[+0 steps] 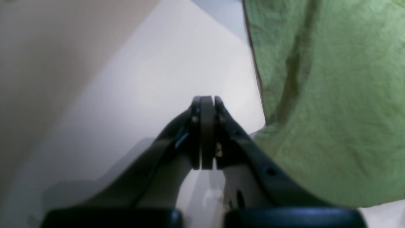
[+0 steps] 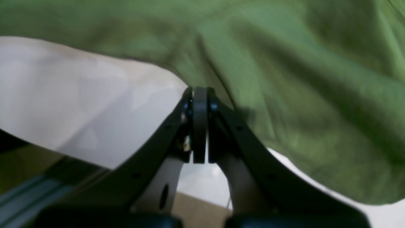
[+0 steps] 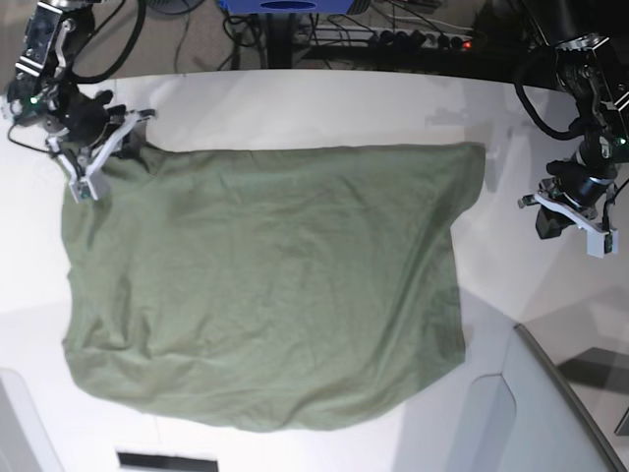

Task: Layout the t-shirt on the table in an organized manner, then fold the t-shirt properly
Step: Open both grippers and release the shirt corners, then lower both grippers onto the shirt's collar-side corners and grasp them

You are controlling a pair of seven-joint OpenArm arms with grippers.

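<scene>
The olive-green t-shirt [image 3: 265, 285] lies spread and wrinkled on the white table [image 3: 295, 108], with no collar or label showing. My right gripper [image 3: 123, 147] is at the shirt's far left corner. In the right wrist view it [image 2: 199, 89] is shut, its tip at the edge of the shirt [image 2: 284, 79], with no cloth seen between the pads. My left gripper [image 3: 550, 218] hangs over bare table to the right of the shirt. In the left wrist view it [image 1: 207, 98] is shut and empty, and the shirt [image 1: 332, 95] is to its right.
A grey translucent panel [image 3: 550, 403] stands at the near right corner. Cables and a power strip [image 3: 413, 39] lie behind the table's curved far edge. A dark slot [image 3: 167, 460] is at the near edge.
</scene>
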